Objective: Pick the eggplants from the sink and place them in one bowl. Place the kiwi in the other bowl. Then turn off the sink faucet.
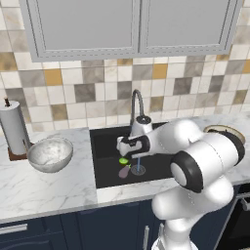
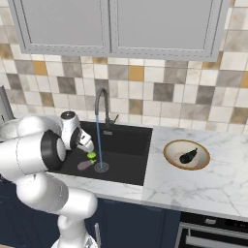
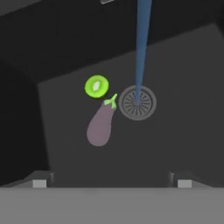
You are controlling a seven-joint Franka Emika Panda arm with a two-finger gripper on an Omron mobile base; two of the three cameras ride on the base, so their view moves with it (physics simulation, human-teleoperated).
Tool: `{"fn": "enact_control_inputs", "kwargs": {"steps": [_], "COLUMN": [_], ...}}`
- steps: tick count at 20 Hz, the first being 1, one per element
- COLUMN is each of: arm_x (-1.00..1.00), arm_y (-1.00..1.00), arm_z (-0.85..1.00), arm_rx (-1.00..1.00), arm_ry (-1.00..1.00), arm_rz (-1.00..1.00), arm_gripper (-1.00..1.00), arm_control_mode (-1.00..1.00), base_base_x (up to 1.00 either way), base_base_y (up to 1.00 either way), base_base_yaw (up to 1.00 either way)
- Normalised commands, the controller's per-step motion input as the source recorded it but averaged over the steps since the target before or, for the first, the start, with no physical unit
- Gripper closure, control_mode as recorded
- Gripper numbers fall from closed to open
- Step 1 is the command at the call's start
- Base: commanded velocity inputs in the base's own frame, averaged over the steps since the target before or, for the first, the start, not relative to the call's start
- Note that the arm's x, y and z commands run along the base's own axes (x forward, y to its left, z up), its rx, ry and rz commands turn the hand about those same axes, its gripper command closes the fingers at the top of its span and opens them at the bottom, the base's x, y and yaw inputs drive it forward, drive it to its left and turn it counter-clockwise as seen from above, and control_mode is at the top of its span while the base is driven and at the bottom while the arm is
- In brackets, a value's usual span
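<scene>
In the black sink point(image 1: 105, 146) a pale mauve eggplant point(image 3: 100, 127) lies beside the round drain point(image 3: 137, 103), its green stem toward the bright green kiwi point(image 3: 96, 86). My gripper point(image 3: 111, 183) hangs open above both, nothing between its fingers, and is also seen over the basin point(image 1: 122, 147). The dark eggplant point(image 2: 188, 155) lies in the shallow tan bowl point(image 2: 165, 153) on the counter right of the sink. The deep grey speckled bowl point(image 1: 49, 166) stands left of the sink. Water point(image 2: 98, 140) streams from the faucet point(image 2: 101, 104) onto the drain.
A paper towel roll point(image 1: 14, 129) stands behind the grey bowl at the far left. Wall cabinets point(image 1: 132, 24) hang above the tiled backsplash. An oven front point(image 2: 213, 232) sits below the counter at the right. My arm covers part of the tan bowl point(image 1: 222, 128) in the left base view.
</scene>
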Motion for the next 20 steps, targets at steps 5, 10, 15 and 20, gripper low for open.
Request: {"fn": "enact_control_inputs", "kwargs": {"steps": [5, 10, 15, 20], "arm_x": [0.22, 0.27, 0.3, 0.27], "arm_y": [0.16, 0.1, 0.02, 0.03], "arm_z": [-0.24, -0.23, -0.26, -0.3], "arm_rx": [0.0, 0.0, 0.0, 0.0], "arm_ry": [0.03, 0.07, 0.05, 0.04], "arm_rz": [-0.07, -0.05, -0.04, -0.03], "arm_gripper": [-1.0, -1.0, -1.0, -1.0], "arm_control_mode": [-1.0, -1.0, -1.0, -1.0], "base_base_x": [0.0, 0.0, 0.0, 0.0], "base_base_y": [0.0, 0.0, 0.0, 0.0], "base_base_yaw": [0.0, 0.0, 0.0, 0.0]}}
